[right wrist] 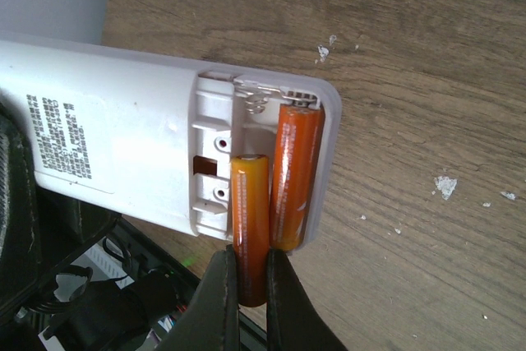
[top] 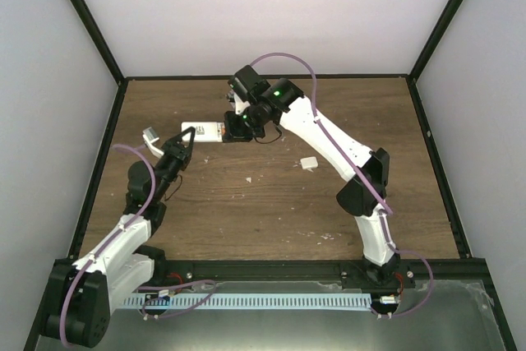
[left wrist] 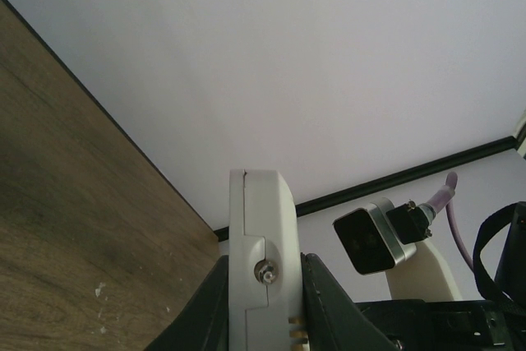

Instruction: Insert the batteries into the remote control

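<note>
The white remote control (top: pixel 205 131) is held off the table at the back left, its open battery bay (right wrist: pixel 246 133) facing my right wrist camera. My left gripper (left wrist: pixel 263 306) is shut on the remote's (left wrist: pixel 261 236) body, one dark finger on each side. One orange battery (right wrist: pixel 294 174) lies seated in the bay's outer slot. Beside it, a second orange battery (right wrist: pixel 250 228) has its upper end in the inner slot and its lower end sticking out past the remote's edge. My right gripper (right wrist: pixel 251 302) is shut on that lower end. In the top view the right gripper (top: pixel 238 127) sits at the remote's right end.
A small white square cover piece (top: pixel 309 163) lies on the wooden table (top: pixel 271 211) right of centre. The left wrist camera's white mount sits left of the left gripper. White crumbs (top: pixel 249 178) are scattered mid-table. Black-framed walls (top: pixel 99 145) enclose the table.
</note>
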`<state>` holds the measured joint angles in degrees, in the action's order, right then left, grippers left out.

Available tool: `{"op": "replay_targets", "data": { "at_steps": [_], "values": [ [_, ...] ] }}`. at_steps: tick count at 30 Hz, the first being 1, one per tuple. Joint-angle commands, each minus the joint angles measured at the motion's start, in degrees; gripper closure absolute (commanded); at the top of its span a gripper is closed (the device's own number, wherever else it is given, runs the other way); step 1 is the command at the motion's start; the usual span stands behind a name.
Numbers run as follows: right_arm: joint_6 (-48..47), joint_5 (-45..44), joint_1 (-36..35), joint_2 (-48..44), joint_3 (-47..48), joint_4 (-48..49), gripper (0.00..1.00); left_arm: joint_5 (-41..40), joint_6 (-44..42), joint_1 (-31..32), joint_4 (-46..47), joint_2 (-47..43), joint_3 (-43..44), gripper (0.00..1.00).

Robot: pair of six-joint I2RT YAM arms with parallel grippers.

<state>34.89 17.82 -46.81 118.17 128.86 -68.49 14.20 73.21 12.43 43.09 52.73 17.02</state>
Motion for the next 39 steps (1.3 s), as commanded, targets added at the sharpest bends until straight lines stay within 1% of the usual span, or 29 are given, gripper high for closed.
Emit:
{"op": "replay_targets", "data": {
  "at_steps": [1,17,21,26,29,33,39],
  "values": [
    [0.6,-0.8,0.5,1.4,1.5,0.3,0.99,1.1,0.1,0.7,3.2,-0.5,0.6,1.0],
    [0.4,-0.5,1.4,3.5,1.7,1.9,0.96,1.5,0.4,1.6,2.3,-0.8,0.1,1.0],
    [0.3,0.3,1.5,3.7,1.7,2.5,0.92,1.5,0.7,1.7,2.3,-0.9,0.4,1.0],
    [0.2,2.0,1.5,3.9,1.6,3.3,0.83,1.4,0.9,1.7,2.4,-0.5,0.4,1.0],
    [0.2,2.2,1.4,3.8,1.6,3.5,0.81,1.3,1.0,1.7,2.4,-0.5,0.4,1.0],
    [0.2,0.7,1.6,2.6,1.7,3.6,0.8,1.0,2.1,1.8,2.8,-0.4,0.2,1.0],
    [-0.8,-2.9,1.5,-2.5,1.4,4.7,0.78,1.0,4.0,1.7,3.0,-0.5,0.7,1.0]
  ]
}}
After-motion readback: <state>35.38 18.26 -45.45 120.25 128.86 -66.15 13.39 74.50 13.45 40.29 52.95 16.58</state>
